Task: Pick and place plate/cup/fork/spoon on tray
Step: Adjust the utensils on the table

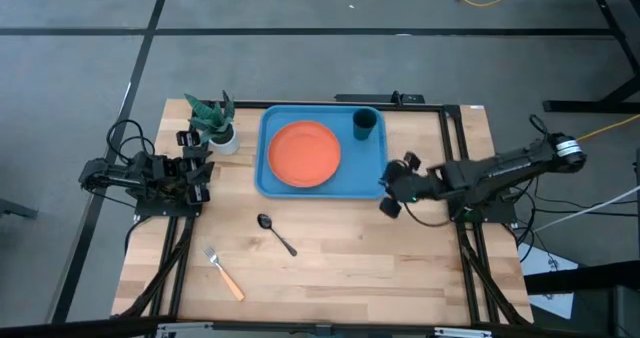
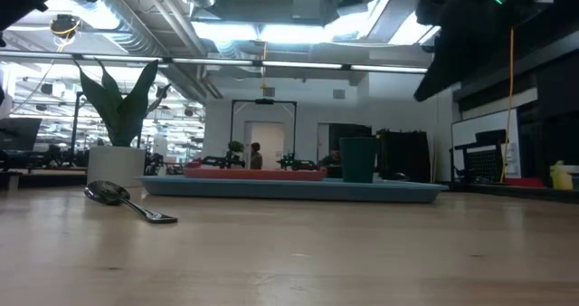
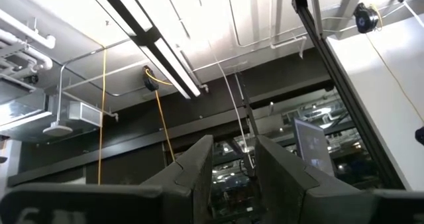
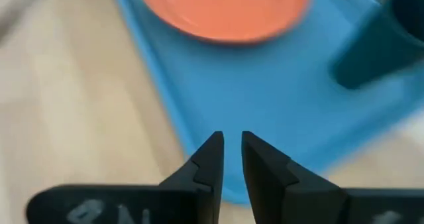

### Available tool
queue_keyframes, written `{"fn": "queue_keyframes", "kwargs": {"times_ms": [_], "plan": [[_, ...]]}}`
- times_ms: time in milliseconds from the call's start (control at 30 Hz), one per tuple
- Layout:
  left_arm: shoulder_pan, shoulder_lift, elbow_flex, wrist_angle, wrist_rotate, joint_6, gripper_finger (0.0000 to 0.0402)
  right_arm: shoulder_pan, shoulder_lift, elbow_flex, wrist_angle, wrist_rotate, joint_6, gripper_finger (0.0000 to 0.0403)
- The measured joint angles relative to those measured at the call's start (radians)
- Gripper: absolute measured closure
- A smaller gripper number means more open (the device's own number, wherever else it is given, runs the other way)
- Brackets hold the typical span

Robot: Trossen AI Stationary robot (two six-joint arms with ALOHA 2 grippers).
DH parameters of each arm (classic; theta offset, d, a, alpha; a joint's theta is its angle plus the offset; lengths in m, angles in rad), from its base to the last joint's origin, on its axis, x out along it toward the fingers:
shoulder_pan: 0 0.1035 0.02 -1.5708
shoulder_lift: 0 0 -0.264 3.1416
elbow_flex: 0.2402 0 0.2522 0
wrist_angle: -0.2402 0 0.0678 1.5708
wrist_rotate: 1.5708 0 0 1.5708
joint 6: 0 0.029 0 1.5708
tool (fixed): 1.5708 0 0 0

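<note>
The orange plate lies flat on the light-blue tray, and the dark teal cup stands upright in the tray's far right corner. The dark spoon and the orange-handled fork lie on the wooden table, nearer than the tray. My right gripper hovers at the tray's right edge, empty; in its wrist view the fingers are almost together over the tray's rim. My left gripper waits at the table's left, left of the tray, tipped upward, slightly open and empty.
A small white pot with a green plant stands just left of the tray's far left corner, close to my left gripper. Dark frame rails run along the table's left, right and far sides. Bare wood lies around the spoon and fork.
</note>
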Motion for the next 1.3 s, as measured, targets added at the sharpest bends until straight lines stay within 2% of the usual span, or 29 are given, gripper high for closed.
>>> {"fn": "queue_keyframes", "kwargs": {"times_ms": [167, 233, 300, 500, 700, 833, 900, 967, 1033, 1133, 1300], "plan": [[0.0, 0.0, 0.0, -0.008, -0.002, 0.0, 0.0294, 0.024, -0.071, -0.273, 0.539, -0.1, -0.236, 0.0343], [0.0, 0.0, 0.0, -0.015, -0.002, 0.0, 0.0294, 0.025, -0.097, -0.357, 0.69, -0.153, -0.324, 0.0343], [0.0, 0.0, 0.0, -0.019, -0.002, 0.0, 0.0294, 0.024, -0.126, -0.424, 0.794, -0.154, -0.366, 0.0343], [0.0, 0.0, 0.0, -0.03, -0.003, 0.001, 0.0294, 0.023, -0.251, -0.578, 0.964, -0.149, -0.448, 0.0343], [0.0, 0.0, 0.0, -0.033, -0.009, -0.002, 0.0294, 0.023, -0.391, -0.68, 1.04, -0.149, -0.48, 0.0343], [0.0, 0.0, 0.001, -0.108, -0.041, -0.139, 0.0294, 0.023, -0.47, -0.702, 1.042, -0.151, -0.554, 0.0343], [0.0, -0.001, 0.009, -0.222, -0.121, -0.247, 0.0294, 0.023, -0.502, -0.711, 1.039, -0.155, -0.611, 0.0343], [0.0, 0.001, 0.044, -0.434, -0.207, -0.378, 0.0294, 0.023, -0.536, -0.714, 1.041, -0.155, -0.66, 0.0343], [0.0, 0.004, 0.11, -0.637, -0.233, -0.521, 0.0294, 0.023, -0.565, -0.714, 1.042, -0.155, -0.684, 0.0343], [0.0, 0.034, 0.227, -0.857, -0.182, -0.667, 0.0294, 0.023, -0.603, -0.714, 1.042, -0.155, -0.705, 0.0343], [0.0, 0.133, 0.426, -1.127, 0.038, -0.968, 0.0294, 0.023, -0.636, -0.714, 1.042, -0.157, -0.704, 0.0343]]}}
